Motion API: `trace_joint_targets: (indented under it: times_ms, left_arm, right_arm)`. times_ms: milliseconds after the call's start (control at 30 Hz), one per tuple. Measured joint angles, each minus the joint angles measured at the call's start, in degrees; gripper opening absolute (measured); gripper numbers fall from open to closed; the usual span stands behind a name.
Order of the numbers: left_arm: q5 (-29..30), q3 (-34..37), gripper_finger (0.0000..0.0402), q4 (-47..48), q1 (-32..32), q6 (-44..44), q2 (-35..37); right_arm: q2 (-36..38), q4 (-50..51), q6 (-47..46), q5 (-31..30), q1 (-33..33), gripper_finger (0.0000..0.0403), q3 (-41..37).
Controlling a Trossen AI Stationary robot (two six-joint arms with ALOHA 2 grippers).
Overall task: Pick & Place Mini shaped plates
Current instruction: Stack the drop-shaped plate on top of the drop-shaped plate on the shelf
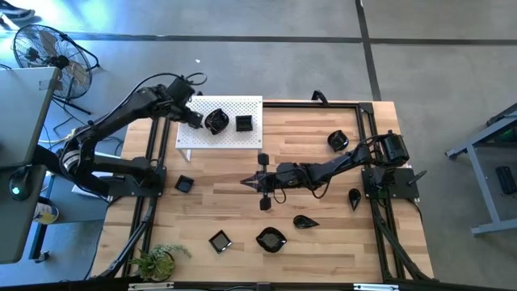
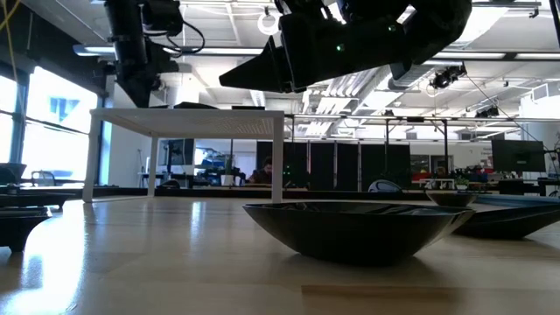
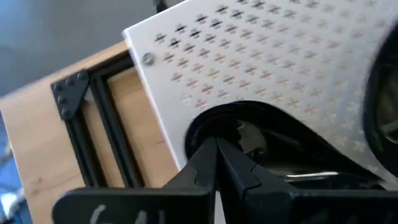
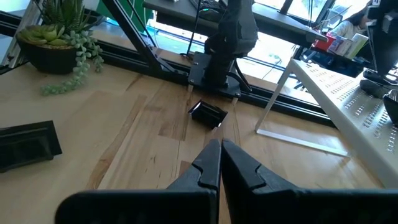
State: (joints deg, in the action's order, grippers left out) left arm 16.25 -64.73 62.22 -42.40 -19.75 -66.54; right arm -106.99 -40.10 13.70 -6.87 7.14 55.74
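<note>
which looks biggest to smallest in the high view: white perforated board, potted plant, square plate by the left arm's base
1. white perforated board, clearly the largest.
2. potted plant at the table's near left corner.
3. square plate, the smallest.
The board stands raised above the table, but nearness hardly skews this.

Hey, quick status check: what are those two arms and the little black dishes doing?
Left hand shut over white board. Right hand shut, empty, mid-table. Three dishes on board, rest scattered. Nothing blocking.

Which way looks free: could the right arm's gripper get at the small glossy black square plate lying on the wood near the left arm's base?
Probably yes. The right gripper, shut and empty, points at the square plate across bare wooden table; nothing lies between.
</note>
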Motion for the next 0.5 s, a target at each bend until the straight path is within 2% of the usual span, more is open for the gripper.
trace_joint_targets:
  times_ms: [300,400,500]
  left_arm:
    - [-0.2,0.0,0.0,-7.8,7.3,8.1,0.0]
    - [0.0,0.0,0.0,-5.9,8.2,9.4,0.0]
    - [1.3,0.0,0.0,-0.1,8.4,9.7,0.4]
  right_arm:
    - [0.0,0.0,0.0,0.0,0.0,0.0001,0.0]
    - [0.0,0.0,-0.1,0.0,0.0,0.0001,0.0]
    - [0.0,0.0,-0.6,0.0,0.0,0.0001,0.0]
